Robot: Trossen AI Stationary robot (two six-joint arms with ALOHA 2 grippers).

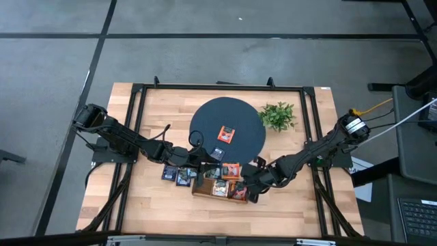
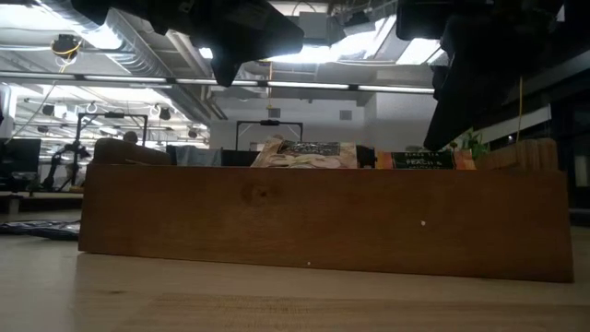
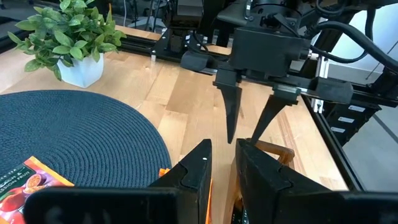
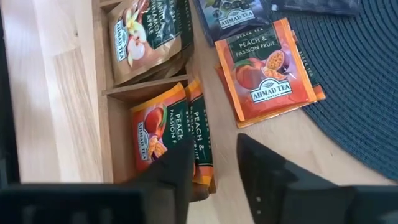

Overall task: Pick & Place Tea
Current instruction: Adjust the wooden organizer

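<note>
Nearest the desk's (image 1: 164, 198) front edge: wooden tray (image 1: 220, 188), lying lengthwise, three compartments. Right wrist view shows orange-red peach sachets (image 4: 171, 140) standing on edge in one end compartment, beige sachets (image 4: 146, 34) in the next one. Low view: tray's long wall fills the frame, sachet tops poke above it.

Right claw (image 1: 254, 186) is over the tray's right end, above the orange-red compartment. Its fingers (image 4: 273, 177) stand a little apart, nothing between them; narrow gap, empty.

Just behind the tray, loose sachets on the desk: an orange-red pair (image 1: 231, 169) half on the wood, half on the mat's front rim, a dark navy one (image 4: 227, 14) beside it, and more dark ones (image 1: 176, 175) left of the tray's left end.

Left claw (image 1: 199, 162) hangs at the mat's front-left rim, near those dark sachets. Fingers (image 3: 193, 174) close together with a slim gap; cannot tell if anything is pinched between them.

Round dark woven mat (image 1: 205, 119) sits mid-desk, toward the back. One orange-red sachet (image 1: 226, 134) lies flat on it, close to the middle, apart from the rest.

Leafy green plant (image 1: 278, 115) in a white pot is just off the mat's right rim, toward the back right corner.
</note>
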